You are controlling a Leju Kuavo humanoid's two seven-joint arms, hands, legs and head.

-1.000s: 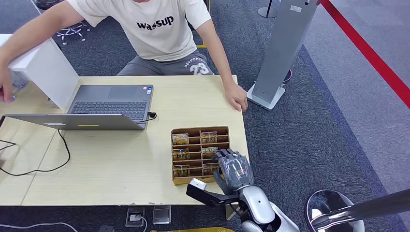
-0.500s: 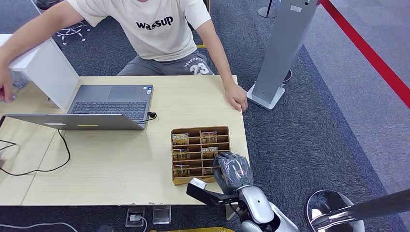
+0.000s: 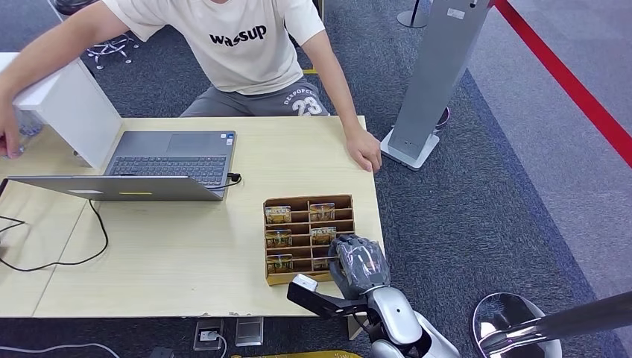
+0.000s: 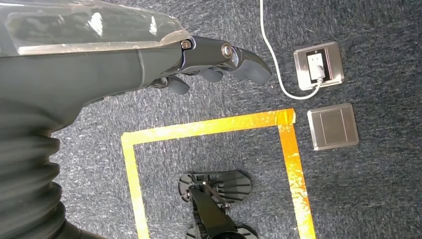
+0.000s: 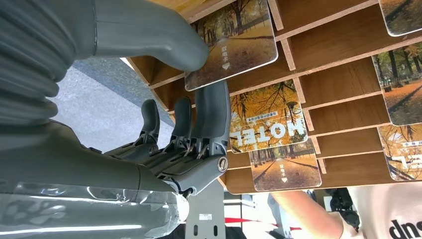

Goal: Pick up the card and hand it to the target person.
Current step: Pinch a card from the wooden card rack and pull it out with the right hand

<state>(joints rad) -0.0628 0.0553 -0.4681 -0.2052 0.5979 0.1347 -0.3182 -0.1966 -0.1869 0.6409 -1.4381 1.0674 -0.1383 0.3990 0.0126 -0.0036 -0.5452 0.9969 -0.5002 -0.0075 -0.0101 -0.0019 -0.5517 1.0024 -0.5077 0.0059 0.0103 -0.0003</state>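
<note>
A pale wooden table [image 3: 186,246] stands on dark grey carpet [image 3: 477,216].

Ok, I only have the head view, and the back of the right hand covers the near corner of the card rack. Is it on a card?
Observer: Yes. In the right wrist view the right hand's thumb lies against one card, with the fingers on its other side.
Operator: Is it out of the rack?
Observer: No, the card stands in its slot in the rack. I cannot tell whether the grip is tight.
Operator: And the left hand?
Observer: The left hand hangs over the carpet, holding nothing.
</note>
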